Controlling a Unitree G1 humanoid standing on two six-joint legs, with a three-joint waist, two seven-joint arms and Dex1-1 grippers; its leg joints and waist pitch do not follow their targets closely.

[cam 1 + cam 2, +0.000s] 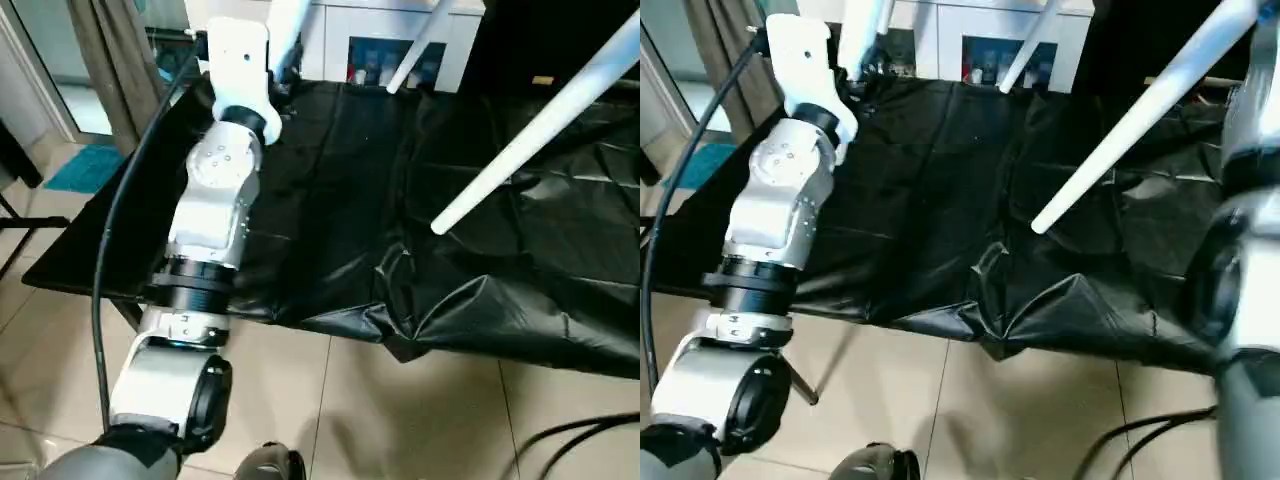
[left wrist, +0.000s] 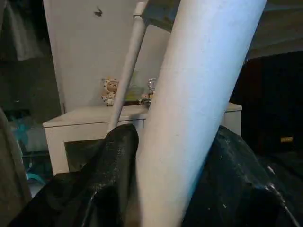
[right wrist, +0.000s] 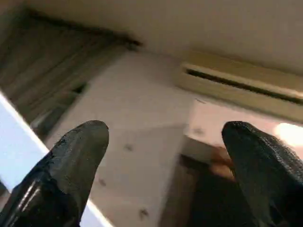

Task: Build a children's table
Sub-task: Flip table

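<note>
The children's table (image 1: 545, 125) stands on the black-covered surface (image 1: 330, 200), and what shows of it are white tubular legs slanting across the head views: one long leg (image 1: 1130, 125) ends on the crumpled cover, a second (image 1: 418, 45) rises near the back, and a third (image 2: 199, 113) runs through the left gripper (image 2: 170, 189). The left gripper's two black fingers (image 2: 111, 182) are closed against that leg, one on each side, so it has the leg in a firm hold. The right gripper (image 3: 165, 175) points upward toward a ceiling and a wall unit, its fingers (image 3: 71, 165) spread wide with nothing between them, a white leg edge passing just beside one finger. Judging from these legs standing out at matching angles, at least three look already seated; the tabletop and the sockets lie outside the pictures, so whether the fourth leg is in cannot be told. What seems left is to check or finish the last leg. As for containers, a white cabinet (image 1: 400, 40) stands behind the surface, with small coloured items in its open compartment, too small to name.
</note>
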